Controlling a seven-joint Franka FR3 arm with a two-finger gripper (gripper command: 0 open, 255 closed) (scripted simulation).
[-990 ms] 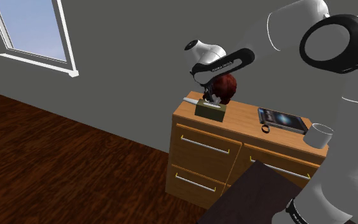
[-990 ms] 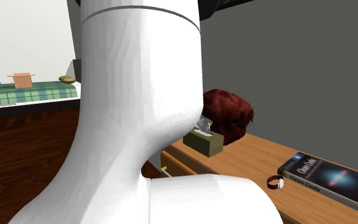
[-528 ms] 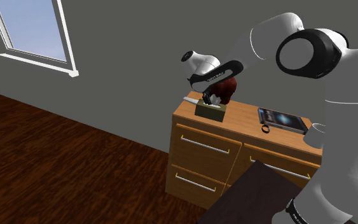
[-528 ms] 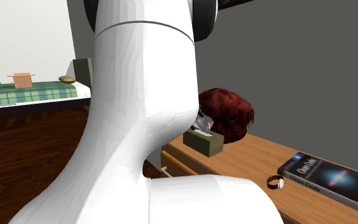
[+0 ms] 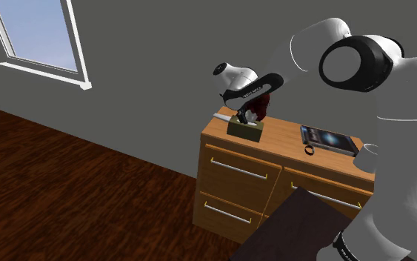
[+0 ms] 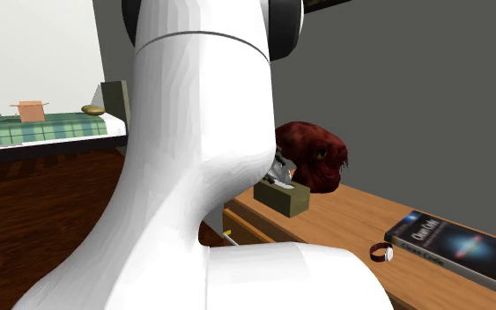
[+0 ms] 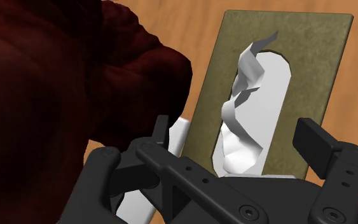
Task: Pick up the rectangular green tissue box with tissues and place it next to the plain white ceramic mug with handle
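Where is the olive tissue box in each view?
Shoulder view: tissue box on the dresser's left end.
Second exterior view: tissue box at centre, right of the white arm.
Wrist view: tissue box just beyond the fingers.
Shared landmark: dark red lump beside it.

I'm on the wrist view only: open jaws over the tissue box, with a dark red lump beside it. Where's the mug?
Observer: In the shoulder view the white mug stands at the far end of the dresser top from the tissue box, toward that view's right, partly behind the arm.
Operator: Anything between them?
Observer: A book lies flat there, with a small ring-like object beside it.
Operator: Is the box near an edge?
Observer: Yes, it sits close to the dresser top's end at the shoulder view's left.
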